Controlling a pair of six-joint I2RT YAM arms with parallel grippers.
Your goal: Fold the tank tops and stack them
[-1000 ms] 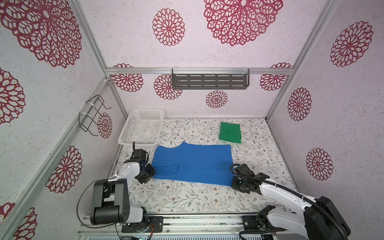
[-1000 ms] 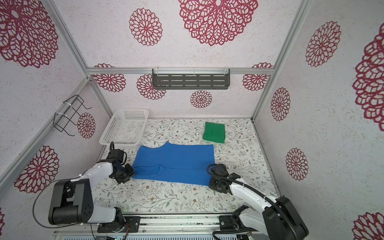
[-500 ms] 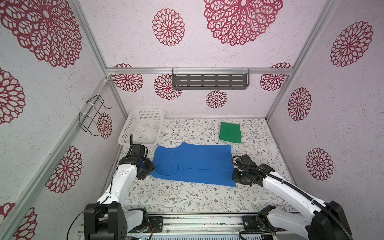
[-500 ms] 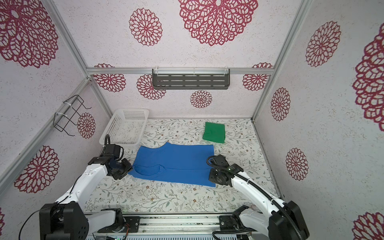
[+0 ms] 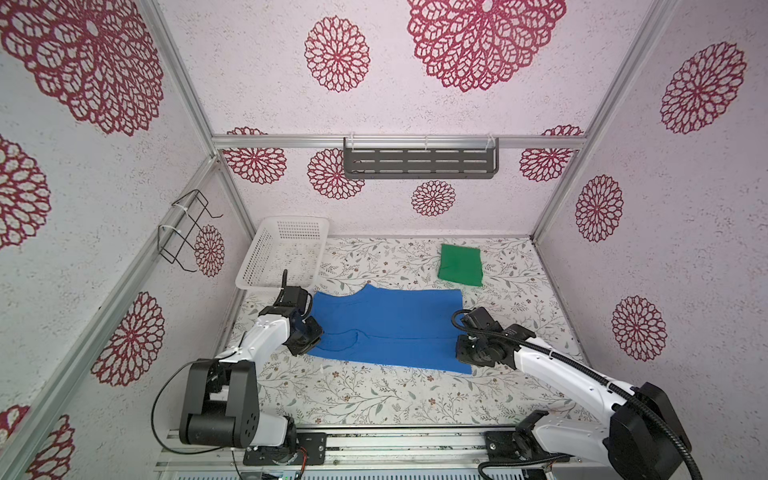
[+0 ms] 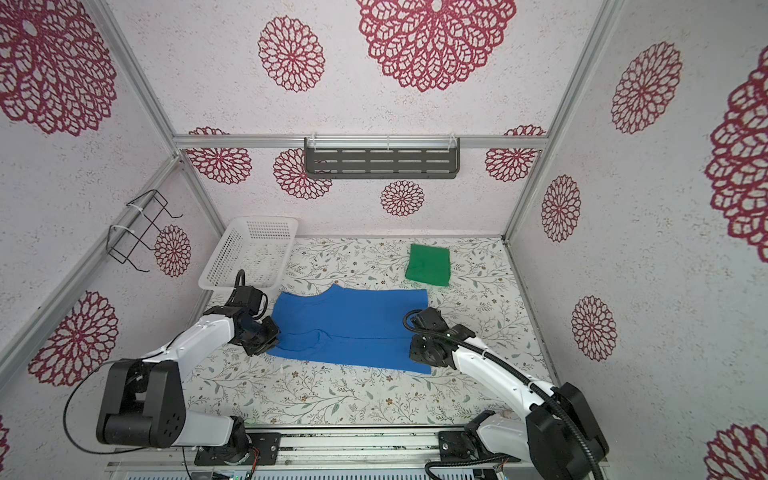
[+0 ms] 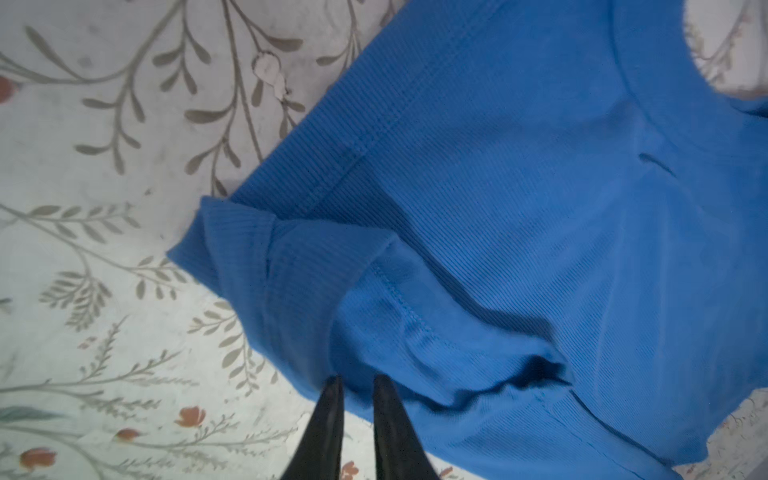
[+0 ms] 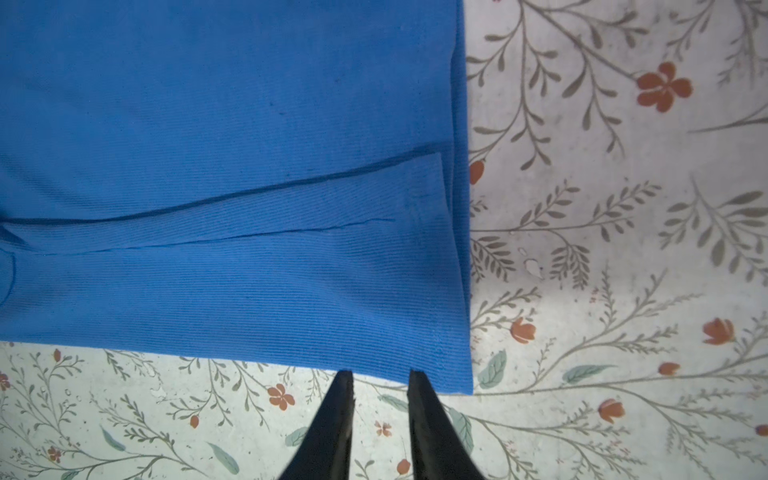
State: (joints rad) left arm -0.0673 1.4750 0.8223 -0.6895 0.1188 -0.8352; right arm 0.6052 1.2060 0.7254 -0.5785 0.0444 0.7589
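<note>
Blue tank top (image 5: 390, 324) half-folded mid-worktop; left gripper (image 7: 357, 380) narrow at its edge, grip unclear; right gripper (image 8: 380, 374) slightly parted, empty; next probably: pinch near edge, fold over.

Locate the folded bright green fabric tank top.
In both top views the bright green tank top lies far back on the right, beyond the spread royal blue tank top, not touching it.

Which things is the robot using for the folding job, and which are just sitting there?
For the job:
blue tank top
green tank top, already folded

Just lying about:
white basket
grey shelf
wire rack
</note>
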